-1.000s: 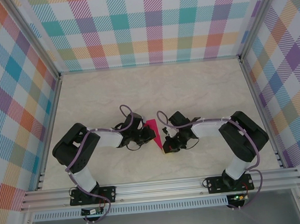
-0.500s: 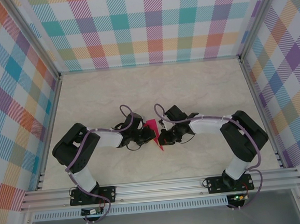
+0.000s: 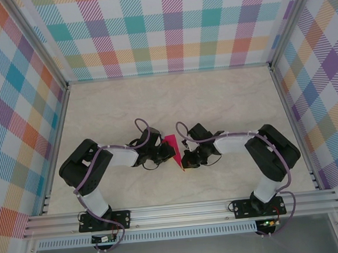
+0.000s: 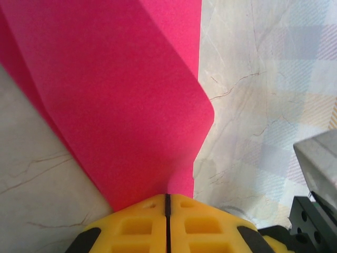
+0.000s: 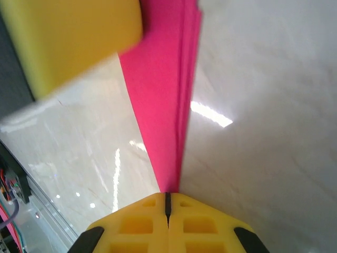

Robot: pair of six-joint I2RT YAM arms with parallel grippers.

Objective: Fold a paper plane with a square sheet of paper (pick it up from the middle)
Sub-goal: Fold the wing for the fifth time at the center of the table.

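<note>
Gently: your left gripper [image 4: 167, 199] clenches the folded magenta-pink paper sheet [image 4: 121, 95] and your shut right gripper rubs along its crease; hard pulls could tear it.

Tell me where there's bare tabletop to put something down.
The far half of the table, up to the checked back wall, is bare; so is the near strip along the metal rail. Crowded: the near middle, where the left tool pinches the pink paper and the right tool rubs along its fold.
</note>
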